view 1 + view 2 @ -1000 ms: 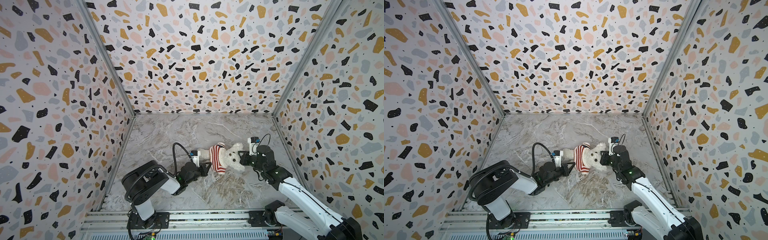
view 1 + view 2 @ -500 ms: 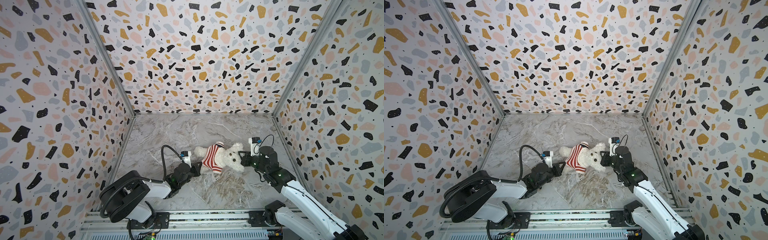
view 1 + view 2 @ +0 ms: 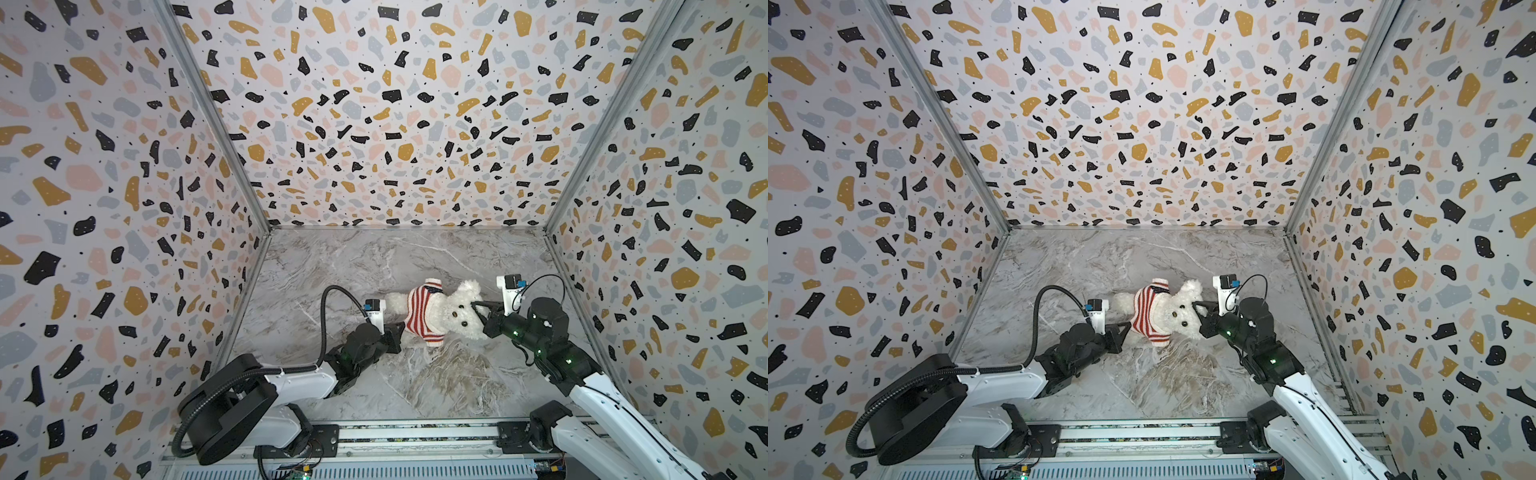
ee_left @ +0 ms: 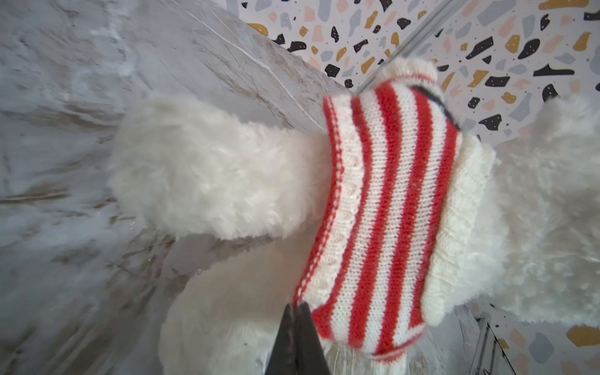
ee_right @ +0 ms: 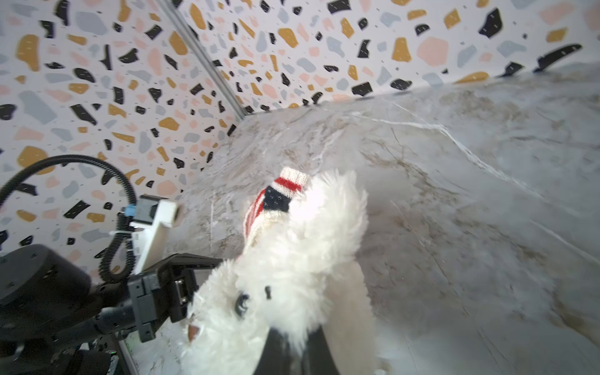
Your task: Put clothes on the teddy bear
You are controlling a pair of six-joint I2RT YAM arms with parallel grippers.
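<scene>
Sweater [image 3: 420,311] pull-down step: left claw [image 3: 398,329] pinches hem at its tips; right claw [image 3: 478,311] clamps teddy bear [image 3: 459,318] by head. Next, prob.: tug hem leg-ward w/ firm counter-hold.

Marbled grey tabletop [image 3: 374,266] inside 3 terrazzo-patterned walls [image 3: 374,104]

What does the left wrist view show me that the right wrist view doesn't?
Only left wrist: the left fingers shut on the sweater hem, and the bear with its bare legs. Only right wrist: the bear's face, the sleeve cuff, and the right fingers pinching its head fur. Both: bear, striped sweater, marble floor, speckled wall.
</scene>
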